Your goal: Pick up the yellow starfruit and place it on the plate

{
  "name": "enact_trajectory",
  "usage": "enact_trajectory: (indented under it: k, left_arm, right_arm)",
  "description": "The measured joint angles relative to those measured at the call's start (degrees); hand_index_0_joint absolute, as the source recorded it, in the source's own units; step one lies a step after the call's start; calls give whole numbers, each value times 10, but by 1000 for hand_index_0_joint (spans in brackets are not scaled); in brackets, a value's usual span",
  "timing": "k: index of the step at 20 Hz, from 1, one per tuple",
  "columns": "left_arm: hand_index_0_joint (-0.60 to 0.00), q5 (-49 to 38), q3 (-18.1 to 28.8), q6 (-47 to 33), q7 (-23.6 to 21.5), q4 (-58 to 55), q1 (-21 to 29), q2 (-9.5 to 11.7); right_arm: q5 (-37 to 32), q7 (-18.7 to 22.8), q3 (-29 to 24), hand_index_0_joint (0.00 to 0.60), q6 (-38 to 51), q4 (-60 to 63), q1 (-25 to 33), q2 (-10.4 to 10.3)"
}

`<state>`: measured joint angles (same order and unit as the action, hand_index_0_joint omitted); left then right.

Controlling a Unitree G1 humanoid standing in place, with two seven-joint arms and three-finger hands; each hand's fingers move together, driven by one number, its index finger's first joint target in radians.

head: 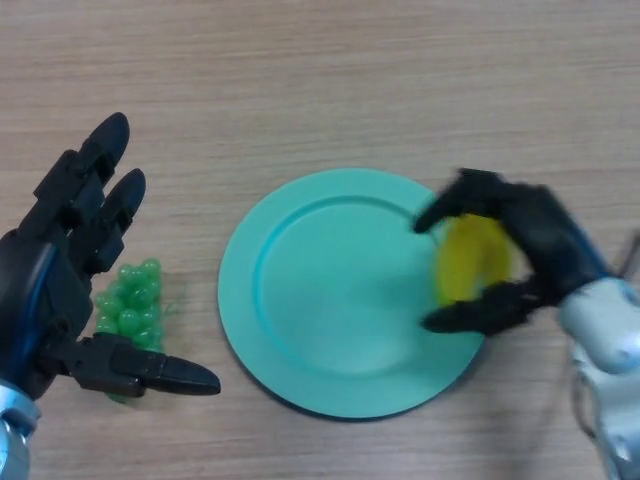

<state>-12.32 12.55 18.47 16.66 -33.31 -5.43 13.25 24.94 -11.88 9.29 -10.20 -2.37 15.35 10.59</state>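
A pale wood-grain tabletop (330, 70) fills the head view and carries everything seen; at its centre lies a round turquoise plate (330, 300), flat on the wood, its raised rim unbroken on the left and partly covered on the right; to the left of the plate, well clear of its rim, the robot's black left hand (70, 260) hangs with its fingers straight and spread, thumb stretched out toward the plate's lower left edge, holding nothing; at the plate's right edge the black right hand (540, 240) reaches in from the right, its fingers curled over the top and its thumb closing from below, pinching the yellow starfruit (472, 258); the starfruit sits between those fingers directly over the plate's right rim, partly inside the plate's outline; whether it rests on the plate or is held just above it cannot be told; left of the plate, beneath the left hand's palm and thumb, a small bunch of green grapes (132, 305) lies on the wood, apart from the plate's rim and partly hidden by that hand.
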Motion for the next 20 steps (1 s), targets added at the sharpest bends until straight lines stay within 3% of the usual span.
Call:
enact_trajectory:
  k: [2, 4, 7, 8, 9, 10, 11, 12, 13, 17, 20]
  left_arm:
    - [0, 0, 3, 0, 0, 0, -1, 0]
    - [0, -9, 16, -1, -1, 0, -2, -2]
    - [0, -26, 26, -3, -15, 0, -4, -2]
    - [0, -26, 26, -3, -18, 0, -4, -2]
    - [0, -26, 26, -3, -18, 0, -4, -2]
    - [0, -26, 26, -4, -18, 0, -4, -2]
    - [0, -26, 26, -9, -18, 2, -4, -2]
    - [0, -23, 26, -34, -21, 15, -4, -2]
    - [0, -21, 26, -46, -31, 25, -3, -2]
    - [0, -15, 24, -47, -48, 31, -2, -2]
    - [0, -16, 23, -47, -48, 31, 4, -1]
  right_arm:
    - [-11, 22, 35, 600, 0, 22, 12, 0]
    - [-36, 74, 77, 600, 1, 61, 32, 0]
    - [-23, 75, 92, 600, 13, 94, 33, 0]
    - [-24, 75, 97, 550, 15, 95, 32, 0]
    - [-24, 75, 97, 450, 20, 95, 31, 0]
    - [-24, 75, 97, 300, 21, 93, 31, 0]
    - [-34, 75, 97, 200, 20, 90, 31, 1]
    - [-82, 75, 97, 58, 20, 81, 31, 1]
    - [-113, 75, 101, 0, 19, 75, 31, 1]
    - [-144, 75, 143, 0, 22, 71, 54, 2]
    - [-139, 71, 136, 0, 31, 48, 45, 2]
